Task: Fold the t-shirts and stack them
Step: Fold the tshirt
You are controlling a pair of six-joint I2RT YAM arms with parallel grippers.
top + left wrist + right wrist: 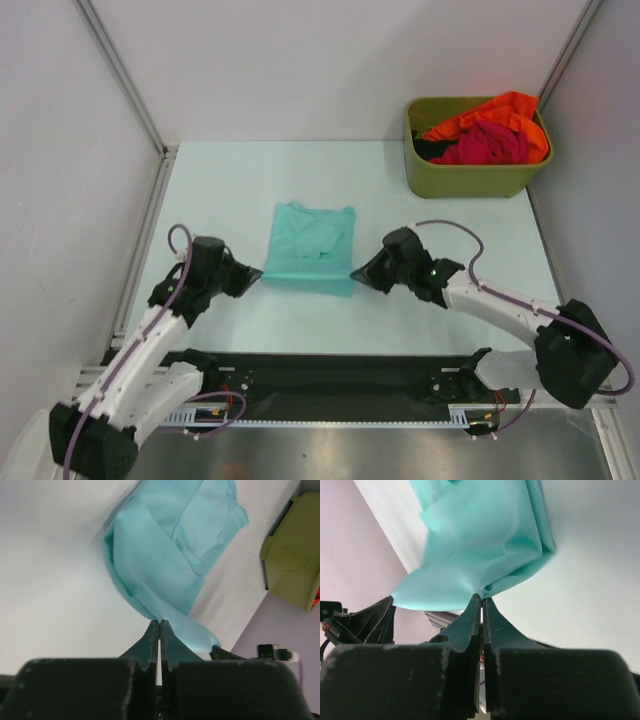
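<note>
Top external: teal shirt [312,248] lies mid-frame, sleeves folded in (a narrow panel). My left gripper [257,277] and right gripper [358,273] are each pinched shut on a near corner of it. I judge the lengthwise fold is next. Orange shirt [500,108] and red shirt [485,143] sit heaped in the bin [470,180], upper right, unfolded. No stack yet.

White arms [138,352], purple cables [447,222], black left pincer [159,625].

Top view is looking down from behind; wrist views are peering closely past their jaws, sharing the teal t-shirt [312,250] just ahead.
</note>
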